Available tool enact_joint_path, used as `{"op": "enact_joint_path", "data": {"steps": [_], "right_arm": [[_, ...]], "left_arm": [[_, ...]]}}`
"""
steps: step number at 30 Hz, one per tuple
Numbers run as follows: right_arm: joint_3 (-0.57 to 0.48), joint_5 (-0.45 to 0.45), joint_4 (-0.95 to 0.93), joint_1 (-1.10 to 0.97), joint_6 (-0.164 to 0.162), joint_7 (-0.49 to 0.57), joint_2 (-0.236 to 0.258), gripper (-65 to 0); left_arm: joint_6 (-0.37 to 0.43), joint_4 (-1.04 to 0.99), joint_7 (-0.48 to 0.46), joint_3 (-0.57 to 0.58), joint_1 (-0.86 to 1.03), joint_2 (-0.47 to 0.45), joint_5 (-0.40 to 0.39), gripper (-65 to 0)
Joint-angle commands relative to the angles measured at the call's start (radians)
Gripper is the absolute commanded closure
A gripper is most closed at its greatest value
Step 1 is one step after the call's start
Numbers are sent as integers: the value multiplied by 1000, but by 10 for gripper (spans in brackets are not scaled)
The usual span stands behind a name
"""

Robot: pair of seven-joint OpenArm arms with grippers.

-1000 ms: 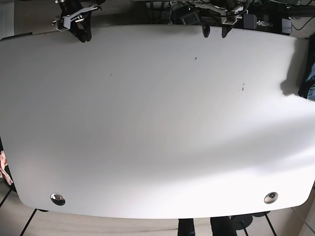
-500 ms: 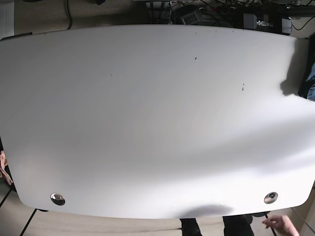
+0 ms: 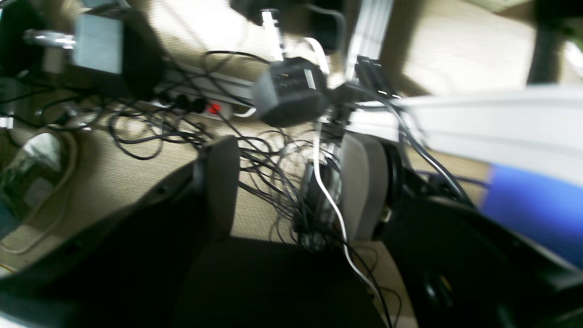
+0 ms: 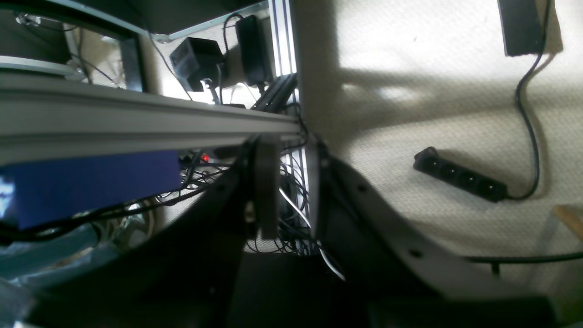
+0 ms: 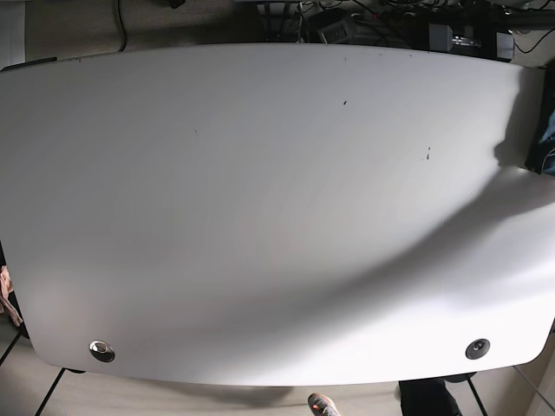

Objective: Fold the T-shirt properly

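T-shirt: not seen in any of the 3 views, so its place cannot be told. Base view, near edge first: a shoe tip [image 5: 323,405] on the floor just past the white table [image 5: 260,217], then 2 round metal fittings set in the near corners, 1 at the view's left [image 5: 101,351] and 1 at its right [image 5: 476,348]; a broad shadow lies across the right part of the top; small dark specks farther back; cables and black boxes past the far edge. Neither arm shows in this view. Left wrist view, blurred: left gripper [image 3: 291,182] with fingers half open, nothing between them, above carpet; beyond it a tangle of cables [image 3: 273,182] and a grey adapter [image 3: 289,98]. Right wrist view: right gripper [image 4: 287,191] with a narrow gap between the fingers, holding nothing; farther off, a black power strip [image 4: 460,180] on carpet and an aluminium frame rail [image 4: 136,120].
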Motion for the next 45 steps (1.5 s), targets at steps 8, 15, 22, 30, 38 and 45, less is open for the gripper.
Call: {"op": "enact_joint_path", "data": {"steps": [8,15,22,30,38,45], "right_arm": [[1,0,-190,165,9,8,2,-94],[0,0,-198,236,9,-141,-9,-97],[-233,0,-198,268,-221,-184,2,-100],[-278,1,-198,295,-261,-187,1,-101],[-278,1,-198,295,-259,-187,2,-101],[-278,1,-198,311,-259,-187,1,-101]], "left_arm": [[-5,-239,-14,0,-156,-31,-2,-318],[-3,-385,69,0,-293,-44,-2,-319],[176,-293,361,18,-362,-49,-1,-322],[239,-299,396,155,-391,-44,-7,-324],[239,-301,394,156,-389,-43,-4,-324],[239,-302,399,156,-389,-43,-2,-324]]}}
